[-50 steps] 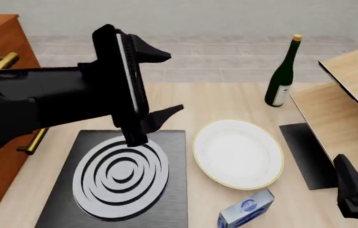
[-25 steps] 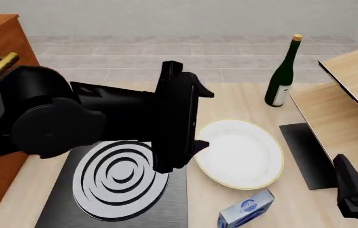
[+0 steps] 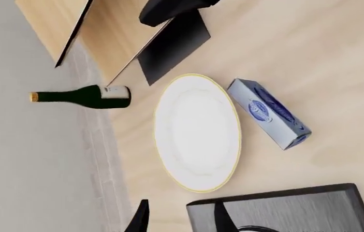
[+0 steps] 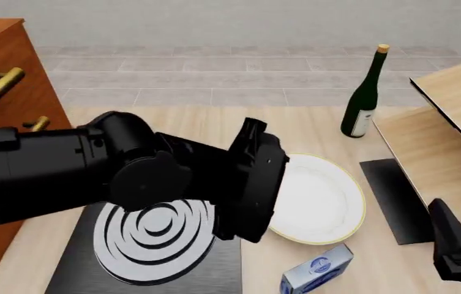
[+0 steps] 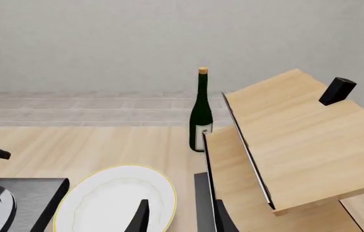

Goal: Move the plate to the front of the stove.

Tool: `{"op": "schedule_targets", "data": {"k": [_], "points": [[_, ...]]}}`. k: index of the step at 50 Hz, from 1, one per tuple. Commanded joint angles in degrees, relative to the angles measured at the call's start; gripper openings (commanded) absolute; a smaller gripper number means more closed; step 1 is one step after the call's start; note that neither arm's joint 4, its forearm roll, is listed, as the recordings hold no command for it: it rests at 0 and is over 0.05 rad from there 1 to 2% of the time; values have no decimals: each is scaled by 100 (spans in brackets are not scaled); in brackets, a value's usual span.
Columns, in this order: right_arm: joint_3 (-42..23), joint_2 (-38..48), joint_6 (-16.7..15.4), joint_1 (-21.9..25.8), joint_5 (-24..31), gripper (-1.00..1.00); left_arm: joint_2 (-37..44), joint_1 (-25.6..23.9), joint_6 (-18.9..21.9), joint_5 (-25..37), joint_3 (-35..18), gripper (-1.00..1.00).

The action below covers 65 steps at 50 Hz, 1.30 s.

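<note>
Your plate (image 4: 320, 199) lies flat just right of the stove (image 4: 152, 236), not yet gripped, so the whole move remains. Your left gripper (image 3: 178, 220) hovers near the plate's stove-side rim, fingers spread and empty.

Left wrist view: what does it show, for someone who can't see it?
A big white plate lies on a wooden table, between a blue box and a green bottle. The left hand's open fingers point toward the plate, beside the dark stove.
</note>
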Motion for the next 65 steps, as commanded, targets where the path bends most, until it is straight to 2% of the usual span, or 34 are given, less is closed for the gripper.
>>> {"op": "schedule_targets", "data": {"k": [1,3,4,11,25,41,61,65], "points": [[0,7,1,6,-4,100,254,117,423,-287,304,100],[0,9,4,7,-5,100,296,136,448,-288,327,100],[0,11,3,8,-6,100,244,213,628,-419,518,100],[0,13,3,11,-8,100,333,211,639,-422,491,100],[0,10,4,12,-7,100,653,42,503,-388,166,100],[0,8,3,14,-5,100,917,78,585,-589,312,100],[0,7,4,12,-5,100,1254,-205,386,-567,70,100],[0,9,5,12,-5,100,1308,-160,463,-677,193,100]]}}
